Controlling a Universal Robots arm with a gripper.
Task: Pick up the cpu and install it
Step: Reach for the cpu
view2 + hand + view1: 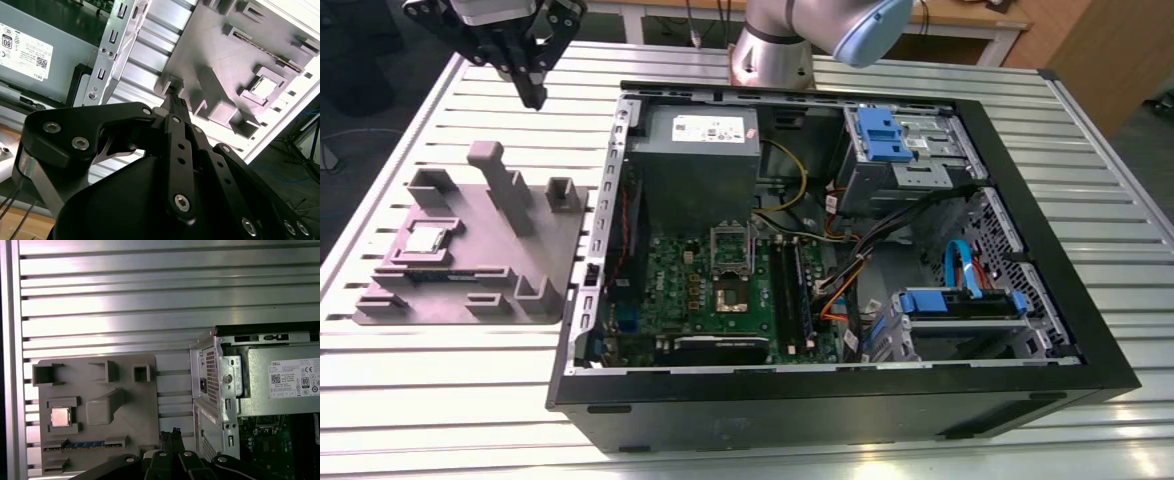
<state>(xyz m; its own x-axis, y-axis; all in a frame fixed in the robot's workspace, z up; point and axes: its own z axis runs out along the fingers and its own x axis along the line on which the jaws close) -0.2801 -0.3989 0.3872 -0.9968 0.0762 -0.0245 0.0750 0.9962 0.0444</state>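
We see the gripper (532, 96) at the upper left of the exterior view, hanging above the table (440, 400) with its black fingers pressed together and nothing between them. Both wrist views show the same clenched tips (175, 101) (170, 434), poised over the gap between the holder (547, 255) and the case (854, 405).

The cpu (427, 240) lies flat in a square pocket of the grey holder, at the exterior view's left, well apart from the gripper. We find it again in both wrist views (263, 88) (60, 416), silvery with a pale rim. Blocks and posts rise from the holder around it.

Just beside the holder, the black case lies open on its side. Inside it we see the green board (680, 275) with the socket (732, 295) near its middle, a grey power supply (700, 150) with a white label, and blue drive brackets (887, 130).

The table is ribbed, bright aluminium, its slats running across the exterior view and glaring in the light. The arm's base (774, 55) stands at its far edge. Beyond it we see pale wooden furniture (1074, 45) at the upper right and dark floor (354, 110) at the upper left.
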